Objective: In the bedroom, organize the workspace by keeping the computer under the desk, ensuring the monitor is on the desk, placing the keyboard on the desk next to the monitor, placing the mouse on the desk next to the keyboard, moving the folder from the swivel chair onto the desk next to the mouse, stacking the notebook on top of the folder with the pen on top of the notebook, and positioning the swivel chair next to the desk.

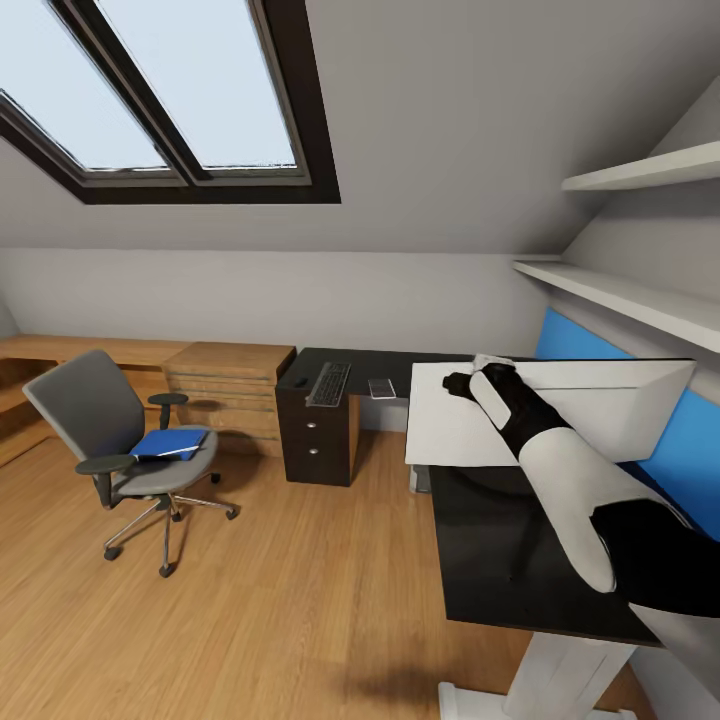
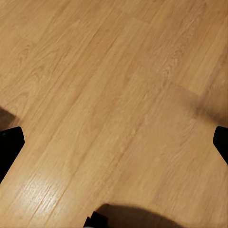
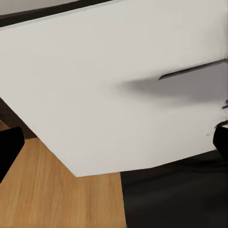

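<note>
The monitor (image 1: 560,415) is tilted over the black desk (image 1: 500,560), its white back (image 3: 109,85) facing me. My right gripper (image 1: 465,383) rests at the monitor's upper left edge. Its fingers are spread wide in the right wrist view, so it is open (image 3: 115,142). The keyboard (image 1: 328,384) lies on the far wing of the desk, with a small flat grey item (image 1: 382,388) beside it. The blue folder (image 1: 172,443) lies on the seat of the swivel chair (image 1: 95,410) at the left. My left gripper (image 2: 115,142) hangs open over the wood floor. Computer, mouse, notebook and pen: hidden or not identifiable.
A black drawer pedestal (image 1: 318,440) stands under the desk's far wing. A low oak drawer unit (image 1: 230,385) sits beside it against the wall. White shelves (image 1: 640,295) jut out at the right above a blue wall panel (image 1: 690,450). Open wood floor (image 1: 300,600) lies between chair and desk.
</note>
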`<state>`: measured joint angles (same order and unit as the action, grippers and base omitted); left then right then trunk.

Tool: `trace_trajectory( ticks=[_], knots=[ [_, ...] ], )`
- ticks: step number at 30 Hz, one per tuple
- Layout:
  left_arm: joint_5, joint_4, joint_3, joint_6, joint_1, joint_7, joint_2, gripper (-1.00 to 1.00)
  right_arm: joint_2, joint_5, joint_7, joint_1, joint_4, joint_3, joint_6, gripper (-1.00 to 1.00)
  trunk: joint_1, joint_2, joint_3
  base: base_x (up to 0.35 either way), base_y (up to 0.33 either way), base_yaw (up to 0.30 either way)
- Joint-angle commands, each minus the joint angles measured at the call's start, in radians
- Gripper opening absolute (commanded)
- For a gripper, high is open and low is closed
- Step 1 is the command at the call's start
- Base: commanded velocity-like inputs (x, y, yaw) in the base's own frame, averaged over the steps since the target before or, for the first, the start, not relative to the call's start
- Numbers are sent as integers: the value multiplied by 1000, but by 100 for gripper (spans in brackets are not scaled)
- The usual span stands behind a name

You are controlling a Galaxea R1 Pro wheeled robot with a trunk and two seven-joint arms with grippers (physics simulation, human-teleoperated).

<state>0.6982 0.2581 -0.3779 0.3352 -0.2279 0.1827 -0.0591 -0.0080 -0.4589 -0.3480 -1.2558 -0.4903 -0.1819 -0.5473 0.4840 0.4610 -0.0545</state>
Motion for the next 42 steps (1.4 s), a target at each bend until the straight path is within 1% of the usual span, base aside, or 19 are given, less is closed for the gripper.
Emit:
trace_trajectory(
  ticks=[1, 4, 7, 11, 16, 17, 19, 20, 21, 22, 23, 24, 25, 28, 32, 34, 35, 38, 42],
  knots=[
    [4, 1, -9, 2, -1, 8, -1, 100, -7, -8, -10, -1, -5, -8, -5, 100, 1, 2, -2, 0, 0, 0],
    [2, 1, -10, 2, -1, 7, 0, 100, -19, -4, -13, -1, -28, -9, -7, 100, 1, 2, -2, 0, 0, 0],
    [2, 1, -10, 3, -1, 7, 0, 100, -43, -3, -14, -1, -55, -10, -8, 100, 1, 2, -2, 0, 0, 0],
    [3, 1, -8, 4, -1, 7, -1, 100, -55, -2, -14, -1, -67, -11, -8, 100, 1, 2, -2, 0, 0, 0],
    [2, 1, -10, 4, -1, 7, -1, 100, -59, 1, -13, 4, -107, -10, -4, 100, 1, 2, -2, 0, 0, 0],
    [1, 1, -11, 4, -1, 6, -1, 100, -59, 3, -13, 33, -158, -10, 15, 100, 1, 2, -2, 0, 0, 0],
    [0, 1, -11, 4, -1, 6, -1, 100, -61, 5, -13, 76, -230, -10, 56, 100, 1, 2, -2, 0, 0, 0],
    [0, 0, -12, 4, -1, 6, -1, 100, -62, 7, -13, 90, -252, -10, 68, 100, 1, 2, -2, 0, 0, 0],
    [-1, 1, -12, 5, -1, 6, 0, 100, -66, 14, -13, 121, -297, -10, 93, 100, 1, 2, -2, 0, 0, 0],
    [-1, 0, -12, 5, -1, 6, -1, 100, -68, 19, -13, 137, -320, -10, 105, 100, 1, 2, -2, 0, 0, 0],
    [0, 0, -11, 6, -1, 6, -1, 100, -75, 53, -12, 197, -406, -10, 144, 100, 1, 2, -2, 0, 0, 0],
    [0, 0, -11, 6, -1, 6, -1, 100, -76, 76, -11, 219, -445, -10, 155, 100, 1, 2, -2, 0, 0, 0],
    [1, 0, -10, 6, -1, 6, -1, 100, -77, 87, -11, 229, -462, -10, 159, 100, 1, 2, -2, 0, 0, 0],
    [2, 0, -9, 7, -1, 6, -1, 100, -80, 140, -11, 269, -531, -10, 173, 100, 1, 2, -2, 0, 0, 0],
    [2, 0, -9, 7, -1, 6, -1, 100, -86, 154, -11, 285, -546, -10, 175, 100, 1, 2, -2, 172, 0, 0],
    [-2, -3, -12, 8, -1, 6, 11, 100, -74, 154, -13, 297, -535, 2, 163, 100, 1, 2, -2, 0, 0, 0],
    [-2, -3, -12, 8, -1, 6, 16, 100, -69, 154, -13, 302, -529, -1, 167, 100, 1, 2, -2, 0, 0, 0],
    [-2, -3, -12, 8, -1, 6, 21, 100, -53, 156, -15, 319, -527, -10, 179, 100, 1, 2, -2, 0, 0, 0],
    [-2, -3, -12, 8, -1, 6, 24, 100, -53, 157, -17, 342, -535, -15, 170, 100, 1, 2, -2, 0, 0, 0]
  ],
)
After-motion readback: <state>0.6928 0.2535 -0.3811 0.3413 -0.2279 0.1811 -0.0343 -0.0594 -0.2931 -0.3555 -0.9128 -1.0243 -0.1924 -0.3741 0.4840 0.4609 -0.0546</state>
